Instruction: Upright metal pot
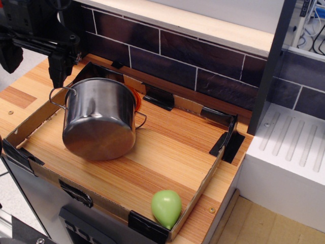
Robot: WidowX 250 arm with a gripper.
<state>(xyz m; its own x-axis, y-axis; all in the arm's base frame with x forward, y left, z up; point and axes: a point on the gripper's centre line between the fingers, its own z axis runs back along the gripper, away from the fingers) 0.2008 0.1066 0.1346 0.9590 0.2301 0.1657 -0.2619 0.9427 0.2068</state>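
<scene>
The metal pot (100,118) is shiny steel and lies tipped over on the wooden board, its flat bottom facing the front and its rim toward the back wall. One wire loop handle sticks out at its left and one at its right. My black gripper (60,76) hangs at the upper left, just above and behind the left handle, apart from the pot. Its fingers stand wide apart with a clear gap and hold nothing. A green pear-shaped fruit (166,208) lies at the front right corner.
A low cardboard rim with black tape corners (226,142) surrounds the wooden board. An orange object (137,99) peeks out behind the pot. A dark tiled wall (203,61) runs along the back. A white ribbed drainer (294,147) stands to the right.
</scene>
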